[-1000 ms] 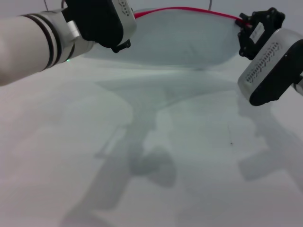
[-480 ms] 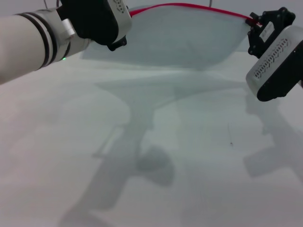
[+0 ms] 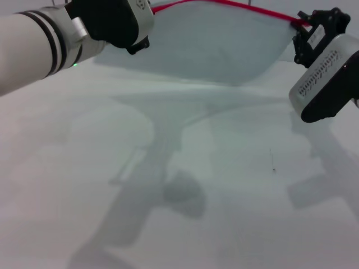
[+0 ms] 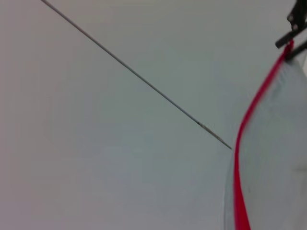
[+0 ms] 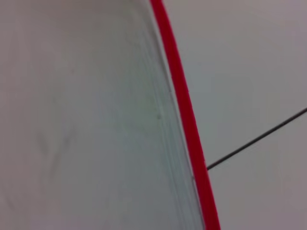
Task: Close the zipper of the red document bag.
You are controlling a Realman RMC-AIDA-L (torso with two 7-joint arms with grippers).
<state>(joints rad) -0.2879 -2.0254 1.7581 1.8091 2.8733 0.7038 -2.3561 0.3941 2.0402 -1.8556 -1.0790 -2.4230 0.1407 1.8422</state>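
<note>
Translucent blue-grey plastic, flat and thin: that's the red document bag I see at the far side of the table, lifted off the surface between my two arms, its lower edge sagging in a soft curve. Going left to right in the head view: my left gripper, black housing on a white arm with black rings, sits at the bag's left top corner. I can't tell how far its fingers are apart or whether they have the plastic, since the housing hides them. Next, the zipper, a thin bright-red strip, runs along the bag's top edge, bowed upward in an arc from the left gripper across to the right one. My right gripper, black fingers on a grey perforated body, meets the red strip's right end; the fingertips look pinched together on it.

Left wrist view: the red strip curves up to small dark fingertips far off, pale matte background behind, one thin dark line across it. Right wrist view: the strip runs close and smooth beside faintly ridged, cloudy plastic.

Table is matte white with soft arm shadows.
</note>
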